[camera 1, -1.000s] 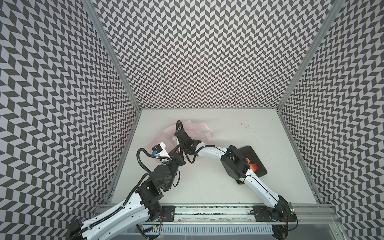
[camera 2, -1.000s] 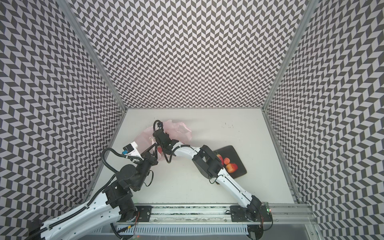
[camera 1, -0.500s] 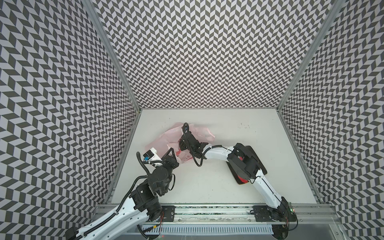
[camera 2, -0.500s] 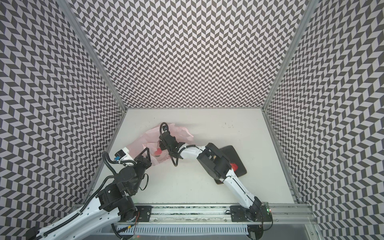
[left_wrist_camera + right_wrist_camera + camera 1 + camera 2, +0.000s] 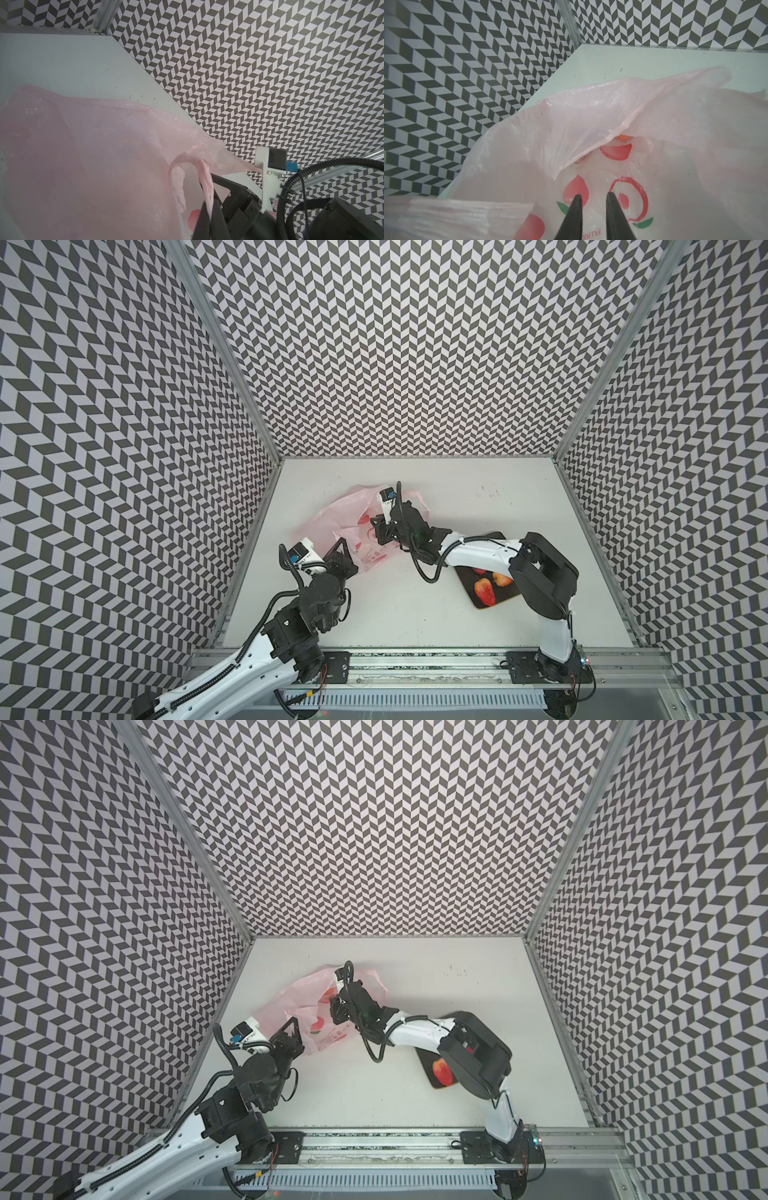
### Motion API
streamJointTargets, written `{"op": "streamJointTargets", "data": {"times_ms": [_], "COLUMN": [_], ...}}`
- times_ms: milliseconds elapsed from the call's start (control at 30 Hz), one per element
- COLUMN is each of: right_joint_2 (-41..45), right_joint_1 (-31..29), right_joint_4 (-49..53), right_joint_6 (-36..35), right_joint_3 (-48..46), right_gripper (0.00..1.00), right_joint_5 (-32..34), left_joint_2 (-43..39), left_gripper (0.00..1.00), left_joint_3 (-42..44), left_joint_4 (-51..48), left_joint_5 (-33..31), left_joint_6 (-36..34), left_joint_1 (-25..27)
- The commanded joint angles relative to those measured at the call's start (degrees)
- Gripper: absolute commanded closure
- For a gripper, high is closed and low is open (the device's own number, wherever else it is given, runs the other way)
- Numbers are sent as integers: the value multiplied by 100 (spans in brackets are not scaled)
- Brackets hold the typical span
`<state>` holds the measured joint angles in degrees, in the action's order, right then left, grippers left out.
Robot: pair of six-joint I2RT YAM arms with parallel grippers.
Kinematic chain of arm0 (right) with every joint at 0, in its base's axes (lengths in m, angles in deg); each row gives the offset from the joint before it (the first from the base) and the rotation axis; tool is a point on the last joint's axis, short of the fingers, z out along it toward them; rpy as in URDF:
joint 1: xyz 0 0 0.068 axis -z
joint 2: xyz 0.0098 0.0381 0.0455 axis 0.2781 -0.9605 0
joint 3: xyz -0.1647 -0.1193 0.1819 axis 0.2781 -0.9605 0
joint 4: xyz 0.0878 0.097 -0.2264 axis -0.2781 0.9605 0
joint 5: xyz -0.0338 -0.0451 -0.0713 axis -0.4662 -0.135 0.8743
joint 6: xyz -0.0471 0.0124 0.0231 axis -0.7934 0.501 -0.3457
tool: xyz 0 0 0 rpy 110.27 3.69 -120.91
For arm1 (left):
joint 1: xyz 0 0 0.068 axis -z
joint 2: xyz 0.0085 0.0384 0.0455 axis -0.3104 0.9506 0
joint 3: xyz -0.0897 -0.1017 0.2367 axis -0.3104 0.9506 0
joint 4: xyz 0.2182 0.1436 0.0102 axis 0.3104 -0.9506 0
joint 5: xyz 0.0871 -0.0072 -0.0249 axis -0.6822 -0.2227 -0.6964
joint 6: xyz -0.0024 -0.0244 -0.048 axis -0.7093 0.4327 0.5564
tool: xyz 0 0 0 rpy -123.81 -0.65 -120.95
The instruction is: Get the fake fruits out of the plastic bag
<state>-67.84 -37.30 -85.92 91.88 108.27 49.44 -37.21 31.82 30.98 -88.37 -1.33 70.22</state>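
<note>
**Left arm** (image 5: 249,659). The base sits at the near rail (image 5: 415,657). The links fold upward and the forearm reaches forward, which places the left end effector (image 5: 341,556) at the near edge of the plastic bag (image 5: 332,518). In the left wrist view its jaws are closed on a twisted handle loop (image 5: 204,180) of the bag. The pink strip runs between the fingers (image 5: 219,226). The bag body spreads over the tabletop (image 5: 395,614) ahead of this end effector.

**Right arm** (image 5: 478,551). The base sits at the same rail. The upper link rises to a sharply bent elbow (image 5: 544,572), and the forearm runs low and nearly level toward the bag. The right end effector (image 5: 377,526) points into the bag mouth. In the right wrist view its two fingers (image 5: 576,216) stand a narrow gap apart with nothing between them. The tips hang over the printed inner wall of the bag.

**Fake fruits.**
- One orange ball (image 5: 624,137) lies inside the bag, ahead of the right fingertips and half covered by a fold of film.
- Red and yellow fruits (image 5: 502,578) lie on a dark board (image 5: 505,595) behind the right end effector. They sit below the elbow, well apart from the bag.
- Red patches show on the film in both top views. They are print, not fruit.
</note>
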Motion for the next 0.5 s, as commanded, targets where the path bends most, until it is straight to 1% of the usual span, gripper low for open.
{"op": "streamJointTargets", "data": {"times_ms": [0, 100, 200, 300, 467], "right_joint_2": [309, 605, 817, 699, 18], "right_joint_1": [41, 43, 41, 37, 38], "right_joint_4": [-358, -615, -1136, -1462, -1344], "right_joint_6": [-83, -385, -752, -1037, -1256], "right_joint_3": [-258, -583, -1060, -1201, -735], "right_gripper": [79, 79, 79, 78, 76], "right_joint_5": [-596, -1107, -1351, -1283, -1062], "left_joint_2": [-15, -33, -51, -62, -190], "left_gripper": [100, 100, 100, 100, 100], "left_joint_3": [56, 34, 39, 9, -146], "left_joint_4": [169, 200, 221, 156, -80], "left_joint_5": [-119, -104, -56, -47, 84], "left_joint_6": [-67, -182, -226, -216, -407], "left_joint_1": [25, 29, 23, 29, 27]}}
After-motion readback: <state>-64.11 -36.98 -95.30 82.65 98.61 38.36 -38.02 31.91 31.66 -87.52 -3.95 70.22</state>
